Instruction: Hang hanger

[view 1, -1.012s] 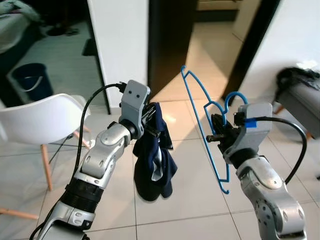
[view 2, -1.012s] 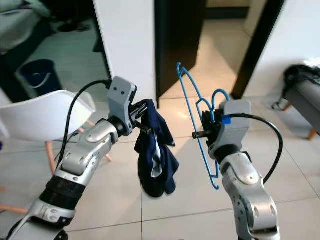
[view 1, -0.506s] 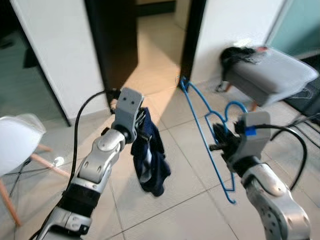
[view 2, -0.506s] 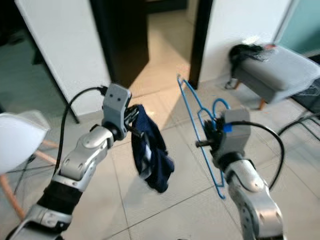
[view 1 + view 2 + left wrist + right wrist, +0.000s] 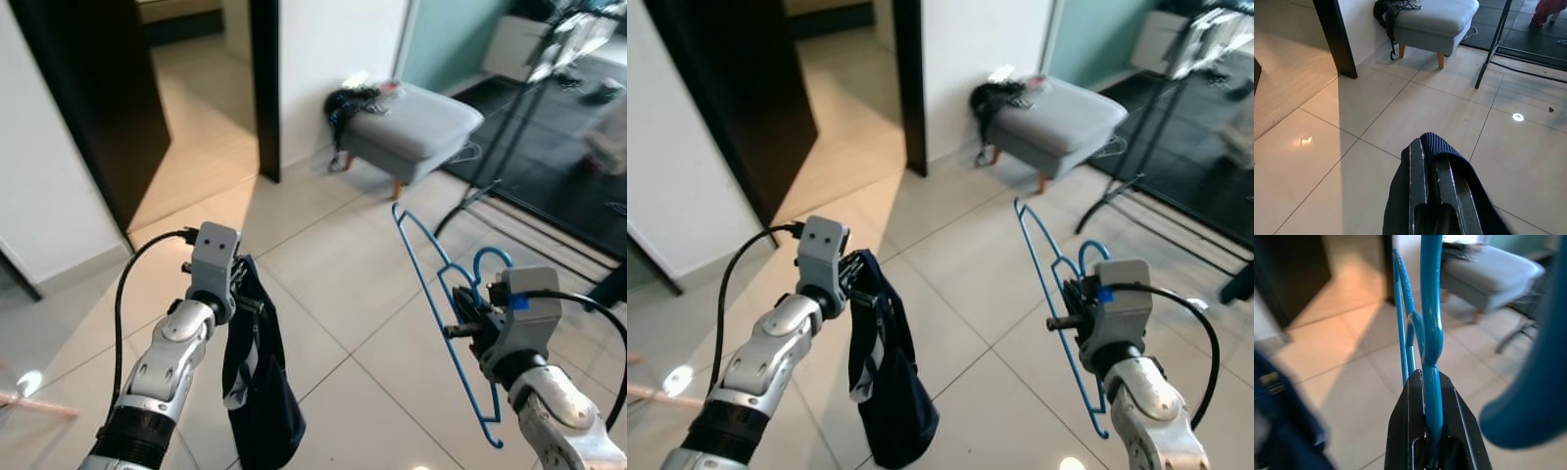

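A blue wire hanger [image 5: 438, 299] stands upright in the air on my right, with my right gripper [image 5: 468, 328] shut on its neck; the same grip on the hanger [image 5: 1430, 318] shows close up, fingers [image 5: 1406, 426] pressed on the wire. My left gripper [image 5: 238, 290] is shut on a dark navy garment [image 5: 257, 392] that hangs limp below it over the tiled floor. Along the left wrist, the black fingers [image 5: 1418, 176] pinch a fold of the navy garment [image 5: 1449, 156].
A grey upholstered stool [image 5: 411, 122] with dark clothes on its end stands by the white wall. A black metal clothes rack [image 5: 524, 108] with garments stands at the far right on the pale tiled floor. A dark open doorway [image 5: 147, 88] lies ahead left.
The camera has swung to the right: the white chair has left view, and the stool and clothes rack have come in. Both grippers keep the same hold.
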